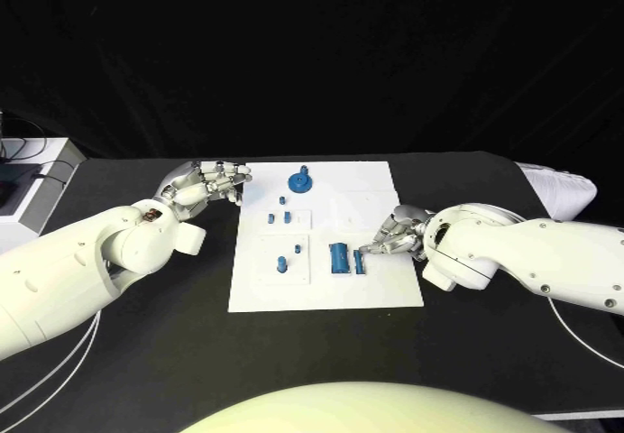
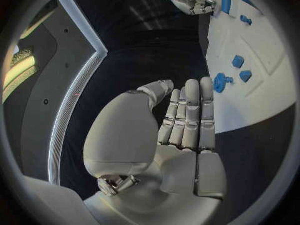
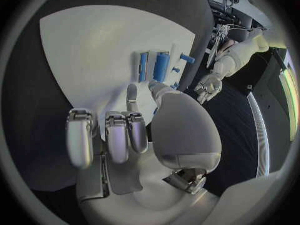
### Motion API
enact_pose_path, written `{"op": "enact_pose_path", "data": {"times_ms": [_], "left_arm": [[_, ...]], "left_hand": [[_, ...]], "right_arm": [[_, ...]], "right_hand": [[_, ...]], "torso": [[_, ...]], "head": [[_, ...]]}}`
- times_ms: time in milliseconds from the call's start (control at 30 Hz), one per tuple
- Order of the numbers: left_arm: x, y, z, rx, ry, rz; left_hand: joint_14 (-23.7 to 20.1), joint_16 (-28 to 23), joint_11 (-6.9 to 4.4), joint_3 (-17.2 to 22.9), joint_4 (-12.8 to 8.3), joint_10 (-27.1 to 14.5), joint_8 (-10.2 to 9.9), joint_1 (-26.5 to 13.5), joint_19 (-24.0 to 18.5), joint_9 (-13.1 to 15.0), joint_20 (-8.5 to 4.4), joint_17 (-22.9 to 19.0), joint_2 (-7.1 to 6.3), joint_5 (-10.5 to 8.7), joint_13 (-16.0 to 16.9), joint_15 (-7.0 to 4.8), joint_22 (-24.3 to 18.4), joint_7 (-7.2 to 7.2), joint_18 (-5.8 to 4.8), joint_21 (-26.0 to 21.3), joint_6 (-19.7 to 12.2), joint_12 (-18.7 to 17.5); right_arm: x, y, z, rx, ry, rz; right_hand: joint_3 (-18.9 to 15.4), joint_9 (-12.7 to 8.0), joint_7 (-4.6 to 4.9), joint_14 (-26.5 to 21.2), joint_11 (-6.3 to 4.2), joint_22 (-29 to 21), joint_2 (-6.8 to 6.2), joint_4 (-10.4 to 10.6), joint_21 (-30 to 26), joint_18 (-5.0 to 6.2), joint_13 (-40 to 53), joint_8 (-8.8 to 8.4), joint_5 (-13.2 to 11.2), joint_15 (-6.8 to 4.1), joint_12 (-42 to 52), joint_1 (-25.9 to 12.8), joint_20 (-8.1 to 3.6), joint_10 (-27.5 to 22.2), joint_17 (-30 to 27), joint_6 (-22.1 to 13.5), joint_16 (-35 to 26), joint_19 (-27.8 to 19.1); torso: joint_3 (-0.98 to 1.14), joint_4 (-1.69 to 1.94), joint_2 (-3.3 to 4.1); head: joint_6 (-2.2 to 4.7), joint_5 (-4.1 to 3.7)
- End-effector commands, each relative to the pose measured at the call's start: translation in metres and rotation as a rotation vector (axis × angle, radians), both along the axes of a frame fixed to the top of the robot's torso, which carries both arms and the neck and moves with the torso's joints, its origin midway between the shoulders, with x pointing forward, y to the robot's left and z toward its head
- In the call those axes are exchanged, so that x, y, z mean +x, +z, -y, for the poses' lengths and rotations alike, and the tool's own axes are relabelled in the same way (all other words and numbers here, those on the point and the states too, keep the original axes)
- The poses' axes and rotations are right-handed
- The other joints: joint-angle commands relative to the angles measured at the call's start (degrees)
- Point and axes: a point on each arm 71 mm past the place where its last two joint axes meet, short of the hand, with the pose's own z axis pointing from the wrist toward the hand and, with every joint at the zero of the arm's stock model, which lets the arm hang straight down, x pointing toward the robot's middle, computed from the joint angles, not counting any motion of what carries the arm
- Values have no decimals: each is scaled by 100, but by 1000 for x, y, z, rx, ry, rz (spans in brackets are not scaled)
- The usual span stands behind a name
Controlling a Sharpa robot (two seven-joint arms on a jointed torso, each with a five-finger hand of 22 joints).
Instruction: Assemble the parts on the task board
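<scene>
Overhead, we see the white board [image 1: 325, 271] on the tabletop [image 1: 507, 343] with blue parts [image 1: 339, 258] mostly loose, so much assembly remains. Our left robot hand [image 2: 181, 120] hangs empty, fingers straight, beside the board. Our right robot hand [image 3: 125, 130] reaches over two long parts, gripping nothing as far as we can tell.

One task board [image 1: 351, 194], eight blue parts [image 1: 339, 259], two hands [image 1: 208, 183]

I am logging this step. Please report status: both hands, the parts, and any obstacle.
Left hand open, off the board's left edge. Right hand over task board, fingertips at the long blue parts; grasp unclear. No obstacle seen.
</scene>
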Motion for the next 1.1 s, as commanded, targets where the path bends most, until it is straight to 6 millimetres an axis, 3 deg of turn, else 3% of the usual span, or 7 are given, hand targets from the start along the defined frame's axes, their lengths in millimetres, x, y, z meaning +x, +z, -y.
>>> {"op": "enact_pose_path", "data": {"times_ms": [33,367,467,600,833,1067,1100], "left_arm": [[1,2,1,-29,23,31],[8,1,-3,-62,142,62],[11,-2,-4,-72,183,65],[16,-5,-5,-84,231,68],[21,-10,-5,-90,284,68],[26,-16,-4,-84,323,58],[24,-17,-1,-72,273,42]], "left_hand": [[1,-22,27,-6,43,28,-27,-71,-1,-5,33,9,-12,20,-2,23,-9,27,30,-45,-10,-5],[-199,-166,-30,-20,139,298,5,-107,-117,-8,39,-38,-47,-7,8,1,-106,-13,27,-230,34,61],[-656,-897,-10,-23,296,458,18,-157,-491,-15,147,-368,-123,-51,-56,87,-446,0,0,-837,16,-73],[-869,-2243,91,-237,654,536,55,-232,-653,-5,440,-827,-311,-50,-161,282,-1271,17,14,-2044,-76,-592],[-1311,-4157,419,-672,890,230,-256,29,-751,-313,771,-1120,-238,-41,-176,668,-2402,-55,5,-3568,-398,-1565],[-1496,-4786,440,-882,923,114,-408,162,-774,-466,804,-1296,-129,-34,-174,754,-2832,-31,-51,-4090,-393,-1884],[-5845,-6223,-737,-2875,-331,-5264,-1561,-2311,-5127,-1804,-850,-2185,902,-1600,-539,-318,-4070,-1054,-1019,-4865,-5037,-2328]], "right_arm": [[12,12,4,235,-33,149],[54,30,35,543,-132,395],[71,34,44,585,-161,465],[92,36,51,619,-199,536],[113,33,54,639,-216,601],[114,21,49,660,-209,598],[116,21,53,601,-240,575]], "right_hand": [[24,-30,29,579,68,1270,89,-43,-263,49,1345,-56,110,59,-73,219,41,433,1391,-112,-26,386],[235,-115,168,187,185,521,110,-168,-2873,470,488,-190,239,162,-1423,717,142,-432,25,-380,-821,-264],[569,-120,233,-356,246,-530,71,-456,-5601,844,-758,-199,17,236,-3229,1192,193,-1550,-1354,-483,-1979,-1018],[919,-321,356,-1215,339,-1332,-73,-527,-6856,909,-2283,-298,-67,330,-5079,1302,313,-2360,-3147,-590,-3857,-1433],[1423,-886,562,-2000,642,-2421,-173,-649,-7880,894,-4481,-589,-116,641,-6910,1193,632,-2309,-3976,-649,-5824,-2097],[1540,-1353,655,-2110,775,-3536,-106,-875,-7927,916,-5920,-846,-108,865,-7715,1026,895,-2081,-4679,-563,-7137,-2552],[-1627,-4725,-423,-3995,51,-7491,1131,-1651,-8284,-126,-7491,-1359,-1000,420,-8812,-1266,-185,-3999,-7491,-5959,-8976,-4293]], "torso": [[-4,-1,-19],[-27,13,-120],[-45,14,-206],[-48,16,-276],[-28,18,-366],[4,17,-407],[-16,20,-374]], "head": [[101,-13],[503,-59],[633,-73],[773,-68],[947,-36],[1036,4],[1000,-22]]}}
